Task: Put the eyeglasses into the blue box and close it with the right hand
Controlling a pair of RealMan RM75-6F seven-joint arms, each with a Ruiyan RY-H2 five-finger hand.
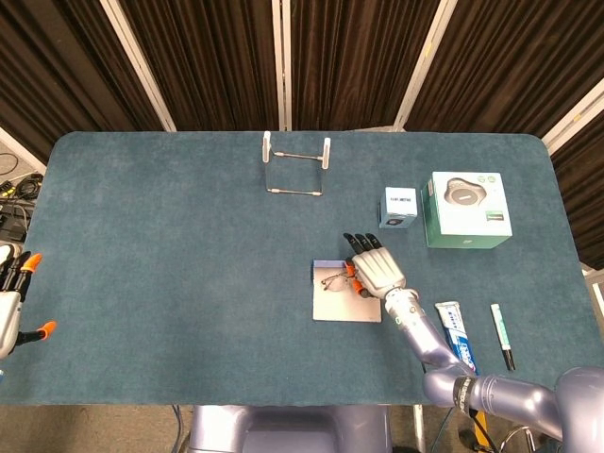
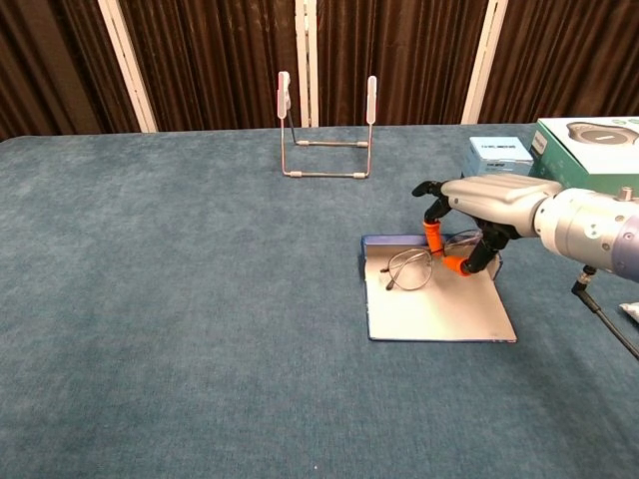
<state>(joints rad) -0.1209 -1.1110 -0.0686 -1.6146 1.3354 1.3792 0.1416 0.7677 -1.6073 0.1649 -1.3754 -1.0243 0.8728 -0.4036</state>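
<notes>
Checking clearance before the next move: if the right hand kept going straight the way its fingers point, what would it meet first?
Probably the white tray: the right hand, holding the eyeglasses, points up-table left of the small box; depth uncertain.
</notes>
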